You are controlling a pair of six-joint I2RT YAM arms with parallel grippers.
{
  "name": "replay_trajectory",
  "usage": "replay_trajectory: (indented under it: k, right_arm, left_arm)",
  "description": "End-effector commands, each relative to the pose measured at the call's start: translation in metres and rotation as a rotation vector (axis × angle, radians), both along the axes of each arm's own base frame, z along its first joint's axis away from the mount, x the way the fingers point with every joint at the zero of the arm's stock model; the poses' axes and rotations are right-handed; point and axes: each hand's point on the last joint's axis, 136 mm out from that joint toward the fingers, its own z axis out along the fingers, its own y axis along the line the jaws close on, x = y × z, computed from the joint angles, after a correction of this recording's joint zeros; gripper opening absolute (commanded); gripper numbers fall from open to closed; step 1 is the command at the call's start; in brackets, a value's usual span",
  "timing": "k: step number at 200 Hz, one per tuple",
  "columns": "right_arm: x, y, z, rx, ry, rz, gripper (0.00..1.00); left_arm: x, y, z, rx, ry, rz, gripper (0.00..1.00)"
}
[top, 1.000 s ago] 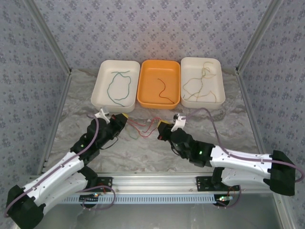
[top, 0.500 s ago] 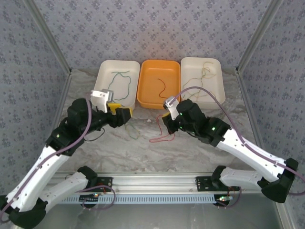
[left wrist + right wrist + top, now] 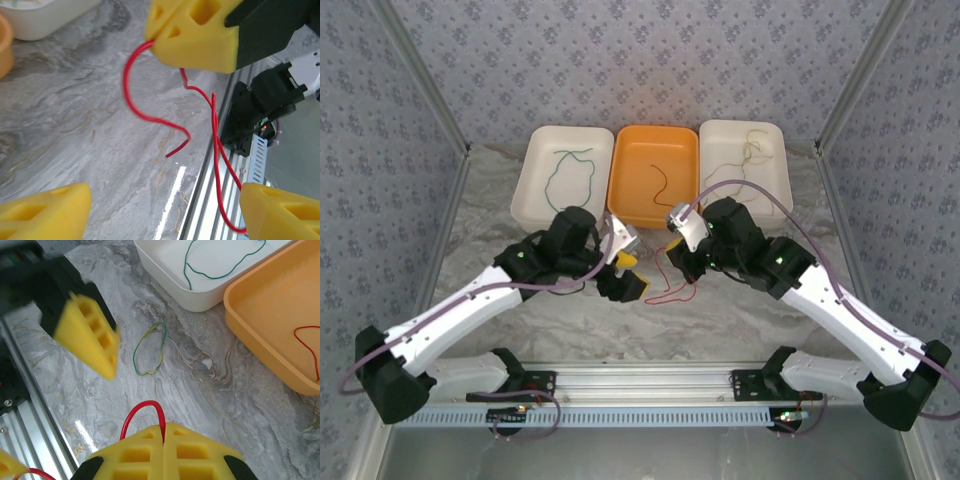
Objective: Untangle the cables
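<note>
**Top external view: two arms meet over a red cable (image 3: pixel 665 296) at mid-worktop (image 3: pixel 620 325)**

From above, we see both arms reaching in to the middle of the marbled worktop, just near of three trays set in a row at the far side. In the right wrist view, the right fingers (image 3: pixel 135 455) are pressed together on a loop of the red cable, which arches up out of the seam between them. Our left wrist view shows the same pinch from the other side. From it the cable trails in two curling strands, one ending over the worktop and the other running on across the near rail (image 3: pixel 200 220). The left fingers (image 3: pixel 45 212) stand wide apart and hold nothing, with the red strands showing in the gap between them.

A green-and-yellow loop (image 3: pixel 150 347) lies flat on the worktop, apart from the red cable and just near of the left white tray (image 3: pixel 535 200). That tray holds a green cable (image 3: pixel 552 180). The orange tray (image 3: pixel 630 165) in the middle holds a short red wire (image 3: pixel 662 185). The right white tray (image 3: pixel 782 150) holds cream cables (image 3: pixel 752 150).
</note>
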Motion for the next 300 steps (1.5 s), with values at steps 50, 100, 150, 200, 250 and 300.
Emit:
replay_trajectory:
  k: [50, 100, 150, 200, 250, 300]
  right_arm:
    - [-0.001, 0.016, 0.02, 0.075, -0.049, 0.056, 0.0]
    - [0.01, 0.012, 0.016, 0.052, -0.06, 0.007, 0.0]
    - [0.02, 0.003, 0.008, 0.022, -0.053, -0.036, 0.0]
    - [0.017, 0.009, 0.013, 0.092, -0.025, -0.008, 0.0]
    - [0.011, 0.011, 0.015, 0.137, -0.003, 0.018, 0.0]
    - [0.009, 0.009, 0.015, 0.152, -0.003, 0.015, 0.0]
  left_arm:
    - [0.001, -0.041, -0.023, -0.036, 0.054, -0.084, 0.71]
    - [-0.001, -0.049, -0.029, -0.044, 0.106, -0.103, 0.56]
    - [0.008, -0.036, -0.022, -0.018, 0.059, -0.015, 0.73]
    - [0.02, -0.034, -0.018, -0.044, 0.042, 0.038, 0.78]
    - [0.038, -0.043, -0.016, -0.079, 0.011, 0.096, 0.75]
    - [0.044, -0.046, -0.015, -0.09, 0.015, 0.106, 0.39]
